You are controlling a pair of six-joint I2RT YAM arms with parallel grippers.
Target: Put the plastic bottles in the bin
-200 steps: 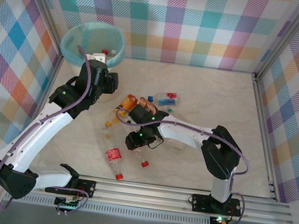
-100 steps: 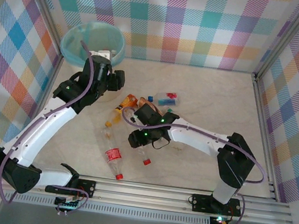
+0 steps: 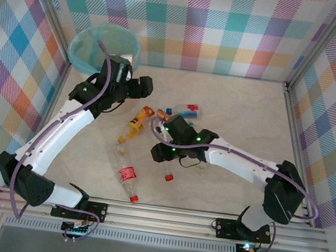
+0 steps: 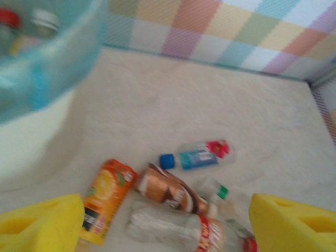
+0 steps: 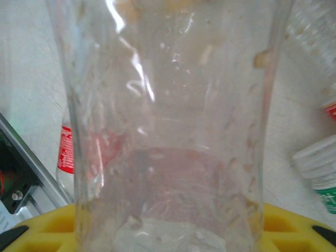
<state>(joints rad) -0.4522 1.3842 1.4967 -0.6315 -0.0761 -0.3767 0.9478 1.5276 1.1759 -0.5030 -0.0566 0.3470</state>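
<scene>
Plastic bottles (image 4: 194, 156) lie loose on the table (image 3: 239, 111) in a knot at the middle of the overhead frame. The bin (image 3: 88, 46) stands in that frame's upper left corner, and a red cap and a white cap show inside it at the top left of the left wrist view. Just right of the bin hangs the left gripper (image 3: 141, 87), its yellow fingers (image 4: 42, 226) spread wide with nothing between them. It looks down on the knot, which lies below and right of it in the overhead frame. Nearest it is the orange bottle (image 3: 139, 117), whose long axis runs from upper right to lower left there. Further right, the right gripper (image 3: 162, 156) sits at the lower edge of the knot and appears to be clamped on a clear bottle (image 5: 173, 131). That view is too close to show the fingertips. Only the bottle's body rises up the frame above the yellow pads (image 5: 294, 226), and overhead its red cap (image 3: 169, 177) points to the lower right. From this held bottle the bin lies up and to the left, beyond the knot and the left gripper. The left arm is much the nearer to the bin but empty, so the right arm probably hands it the bottle to carry there.
</scene>
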